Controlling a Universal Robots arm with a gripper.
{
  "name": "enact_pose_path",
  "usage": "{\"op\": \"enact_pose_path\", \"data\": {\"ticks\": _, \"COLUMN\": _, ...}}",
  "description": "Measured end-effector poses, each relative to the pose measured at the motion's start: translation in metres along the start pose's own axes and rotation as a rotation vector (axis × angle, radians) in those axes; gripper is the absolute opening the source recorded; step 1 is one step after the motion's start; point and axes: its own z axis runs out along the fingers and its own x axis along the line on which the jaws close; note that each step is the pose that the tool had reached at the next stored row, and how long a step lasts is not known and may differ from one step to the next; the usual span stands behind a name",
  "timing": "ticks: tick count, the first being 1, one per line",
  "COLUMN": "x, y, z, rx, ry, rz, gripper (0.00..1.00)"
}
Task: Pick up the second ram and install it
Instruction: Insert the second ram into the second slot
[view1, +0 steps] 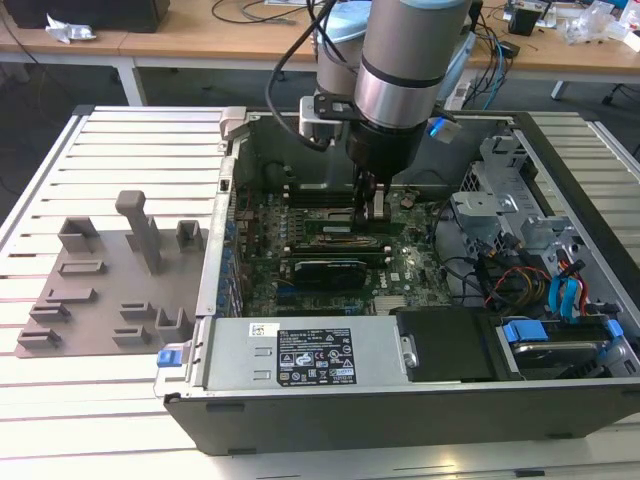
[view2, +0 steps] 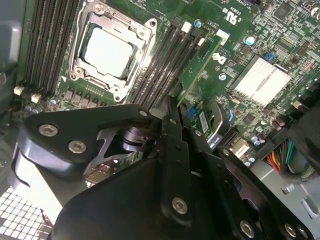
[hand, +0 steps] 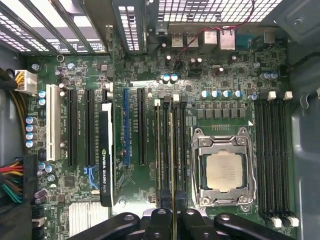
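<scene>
Claw (hand: 172, 220) clamped narrow on the second ram (hand: 173, 150), held edge-on over the slots just left of the CPU socket (hand: 223, 170) — keep it square, press evenly into the clips.

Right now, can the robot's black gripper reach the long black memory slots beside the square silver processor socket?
Probably yes. The gripper is inside the open computer case, apparently holding the thin green ram stick edge-on right over the slots beside the socket, with nothing visible in between.
</scene>
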Motion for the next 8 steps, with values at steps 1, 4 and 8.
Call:
{"op": "enact_pose_path", "data": {"ticks": 1, "x": 0.0000, "y": 0.0000, "z": 0.0007, "rx": 0.0000, "ry": -0.0001, "rz": 0.000, "gripper": 0.13}}
{"op": "enact_pose_path", "data": {"ticks": 4, "x": 0.0000, "y": 0.0011, "z": 0.0043, "rx": 0.0000, "ry": -0.0019, "rz": 0.000, "gripper": 0.13}}
{"op": "enact_pose_path", "data": {"ticks": 8, "x": -0.0043, "y": 0.0080, "z": 0.0179, "rx": -0.0001, "ry": -0.0039, "rz": 0.000, "gripper": 0.13}}
